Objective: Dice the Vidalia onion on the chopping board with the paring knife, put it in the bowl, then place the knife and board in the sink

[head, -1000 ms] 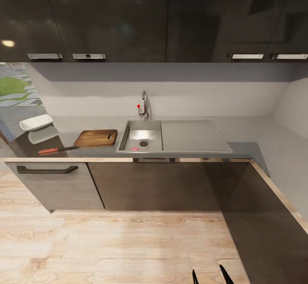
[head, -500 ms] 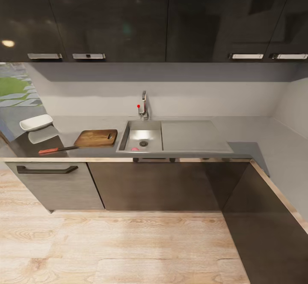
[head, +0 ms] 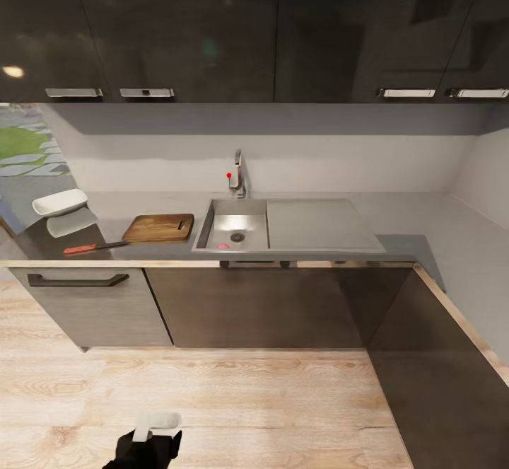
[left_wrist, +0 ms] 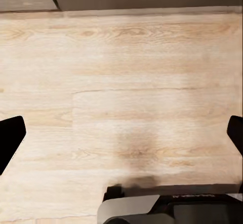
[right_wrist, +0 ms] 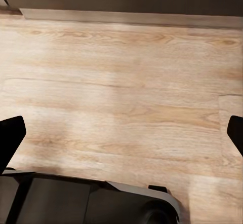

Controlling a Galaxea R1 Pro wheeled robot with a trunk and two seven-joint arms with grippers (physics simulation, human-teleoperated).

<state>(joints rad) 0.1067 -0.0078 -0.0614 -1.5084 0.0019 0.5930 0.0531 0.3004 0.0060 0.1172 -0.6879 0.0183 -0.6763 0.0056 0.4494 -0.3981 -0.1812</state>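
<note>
from the sink (head: pixel 240 225) leftward i see the board, knife (head: pixel 92 247) and bowl; a pink onion (head: pixel 223 246) lies inside. my left claw (left_wrist: pixel 121 135) and right claw (right_wrist: pixel 121 133) are spread open over floor (head: pixel 212 398), well short of it.

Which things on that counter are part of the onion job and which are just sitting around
Job: onion in the sink; chopping board; paring knife; bowl; countertop.
Lying about: tap; upper cabinet handles; drawer handle; wooden floor.
</note>
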